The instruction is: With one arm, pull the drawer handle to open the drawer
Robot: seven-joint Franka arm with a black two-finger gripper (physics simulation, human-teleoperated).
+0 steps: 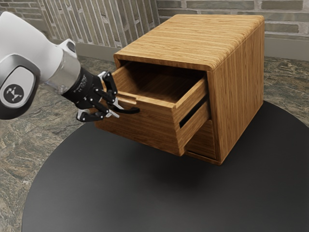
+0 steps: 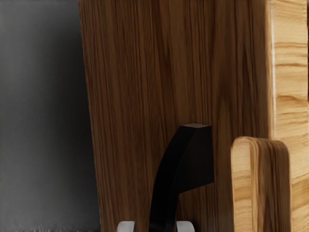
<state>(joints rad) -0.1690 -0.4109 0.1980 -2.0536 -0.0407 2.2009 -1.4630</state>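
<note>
A wooden cabinet (image 1: pixel 227 72) stands on a round black table (image 1: pixel 145 193). Its top drawer (image 1: pixel 159 113) is pulled well out, and its hollow inside shows. A black curved handle (image 1: pixel 128 101) sticks out of the drawer front. My black gripper (image 1: pixel 123 105) is right at that handle, reaching in from the exterior view's left. In the wrist view the drawer front (image 2: pixel 159 72) is very close. The handle (image 2: pixel 260 188) stands off it, a black curved piece reaching down between my fingertips.
A lower drawer (image 1: pixel 200 140) sits just under the pulled-out one and is shut. The table's dark top spreads out in front of the cabinet. A stone floor (image 1: pixel 29 145) and a brick wall (image 1: pixel 96 19) lie behind.
</note>
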